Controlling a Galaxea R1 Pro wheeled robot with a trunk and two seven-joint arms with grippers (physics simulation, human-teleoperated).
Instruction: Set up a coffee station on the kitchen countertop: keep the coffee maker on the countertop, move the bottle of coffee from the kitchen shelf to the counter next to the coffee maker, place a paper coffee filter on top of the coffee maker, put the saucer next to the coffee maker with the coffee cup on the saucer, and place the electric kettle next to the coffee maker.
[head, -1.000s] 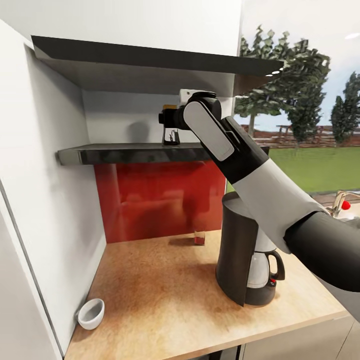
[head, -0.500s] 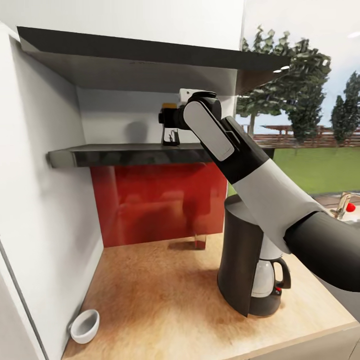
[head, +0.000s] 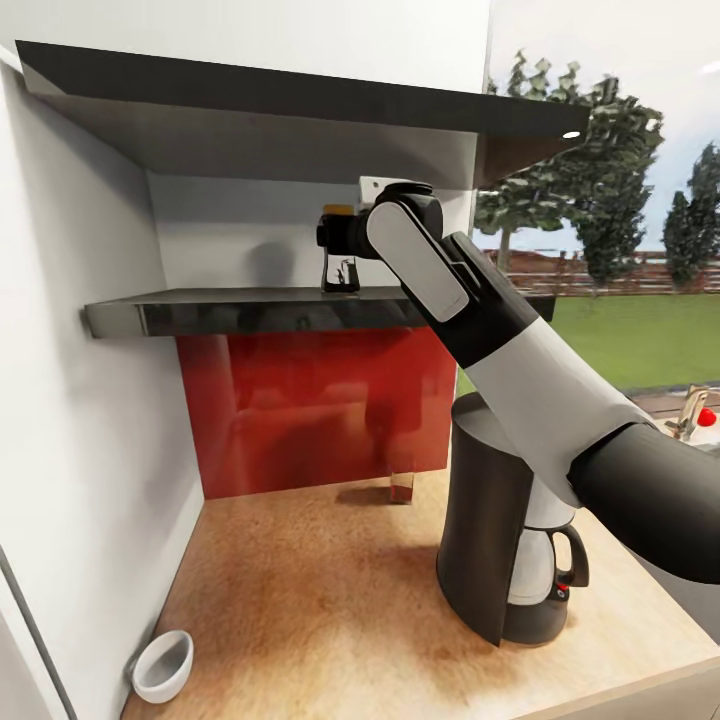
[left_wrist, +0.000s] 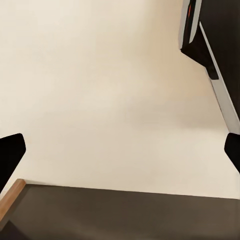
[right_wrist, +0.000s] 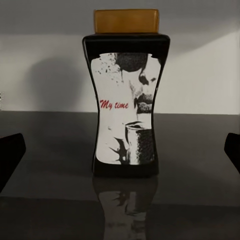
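Observation:
The bottle of coffee (right_wrist: 126, 100), a dark jar with a yellow-gold cap and a white label with red writing, stands upright on the dark kitchen shelf (head: 250, 312); in the head view the bottle of coffee (head: 341, 272) is partly behind my right wrist. My right gripper (right_wrist: 121, 152) is open, its fingertips (right_wrist: 11, 156) wide on either side of the jar and short of it. The coffee maker (head: 495, 530) stands on the countertop (head: 320, 600) below my right arm. A coffee cup (head: 162, 665) sits at the counter's front left. My left gripper (left_wrist: 121, 152) is open and empty.
A red backsplash (head: 310, 410) closes the niche under the shelf, with a small glass-like object (head: 400, 486) at its foot. A white wall (head: 90, 450) bounds the counter's left side. A faucet (head: 690, 408) stands at the far right. An upper shelf board (head: 300, 100) overhangs the jar.
The whole picture has shifted: the camera has moved, so the shelf and cup sit further left and the coffee maker lower. My right arm holds its pose at the jar.

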